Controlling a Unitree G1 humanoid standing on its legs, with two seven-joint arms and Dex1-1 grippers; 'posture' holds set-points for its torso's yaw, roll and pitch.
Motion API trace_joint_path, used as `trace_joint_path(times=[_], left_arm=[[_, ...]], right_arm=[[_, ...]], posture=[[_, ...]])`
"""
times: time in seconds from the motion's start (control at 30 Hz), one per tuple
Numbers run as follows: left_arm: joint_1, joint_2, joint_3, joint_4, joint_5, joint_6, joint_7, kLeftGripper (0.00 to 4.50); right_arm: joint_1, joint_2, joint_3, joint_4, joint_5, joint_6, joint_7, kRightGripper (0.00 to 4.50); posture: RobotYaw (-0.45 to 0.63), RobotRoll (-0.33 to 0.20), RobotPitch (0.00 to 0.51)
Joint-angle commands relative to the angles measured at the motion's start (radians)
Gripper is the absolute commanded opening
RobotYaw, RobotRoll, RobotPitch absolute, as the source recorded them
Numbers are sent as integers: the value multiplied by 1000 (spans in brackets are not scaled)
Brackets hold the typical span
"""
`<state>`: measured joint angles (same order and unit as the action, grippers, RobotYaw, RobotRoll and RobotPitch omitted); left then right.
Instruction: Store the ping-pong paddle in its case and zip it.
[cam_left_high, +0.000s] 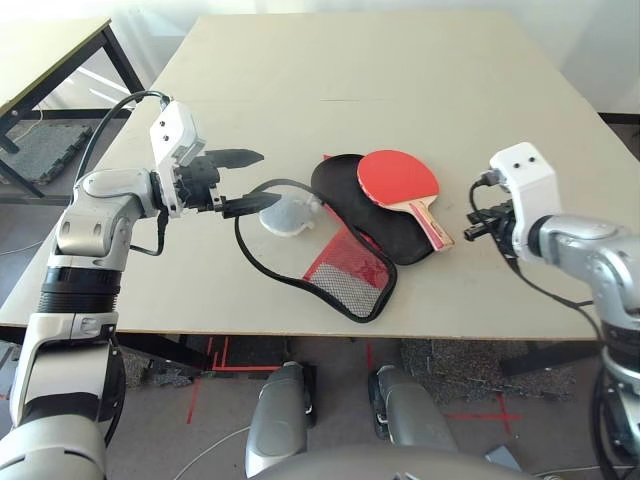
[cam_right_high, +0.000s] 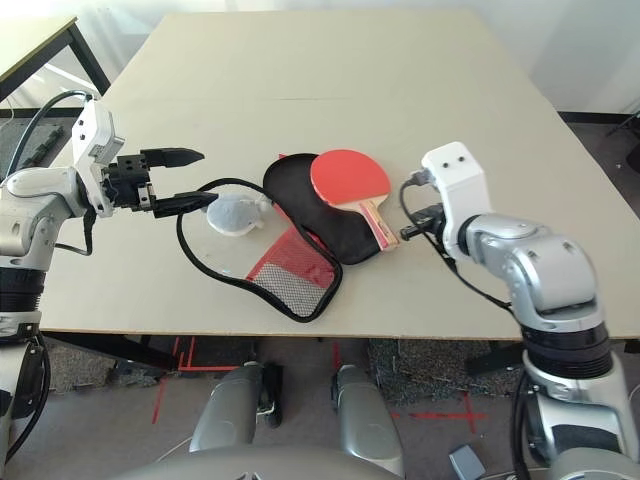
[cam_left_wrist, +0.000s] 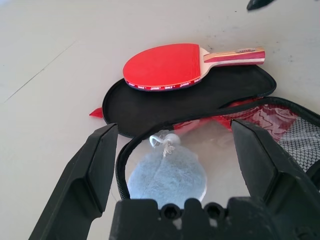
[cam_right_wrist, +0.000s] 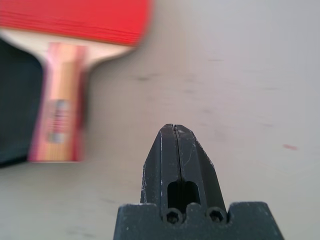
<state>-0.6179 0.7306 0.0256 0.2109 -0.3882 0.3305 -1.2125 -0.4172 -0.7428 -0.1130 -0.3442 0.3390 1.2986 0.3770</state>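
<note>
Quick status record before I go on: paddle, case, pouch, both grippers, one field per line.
paddle: lying on the case's black inner half, handle toward the right gripper, not held
case: unzipped, spread flat on the table
grey pouch: inside the open zipper loop
left gripper: open, well above the table
right gripper: shut, empty, beside the handle
</note>
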Motion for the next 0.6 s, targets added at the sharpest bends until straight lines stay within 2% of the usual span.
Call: trace_joint_path(times=[0.03, 0.1, 0.2, 0.43, 0.6], left_arm=[[-14, -1, -13, 5, 15, -6, -5, 4500], [-14, -2, -14, 4, 14, -6, -4, 4500], [-11, -2, -14, 2, 13, -5, -4, 4500], [2, -1, -12, -16, 9, 3, -2, 4500], [17, -4, -15, -33, 5, 12, 0, 4500]], right_arm=[[-5, 12, -14, 9, 23, 6, 26, 178], [-25, 52, -33, 10, 42, 32, 25, 601], [-56, 103, -42, 17, 63, 58, 23, 1652], [-161, 206, -32, 139, 55, 147, -22, 4402], [-257, 292, -83, 269, 52, 231, -54, 4459]], posture=[[22, 0, 102], [23, 0, 101], [27, 0, 99], [42, 0, 100], [55, 0, 108]])
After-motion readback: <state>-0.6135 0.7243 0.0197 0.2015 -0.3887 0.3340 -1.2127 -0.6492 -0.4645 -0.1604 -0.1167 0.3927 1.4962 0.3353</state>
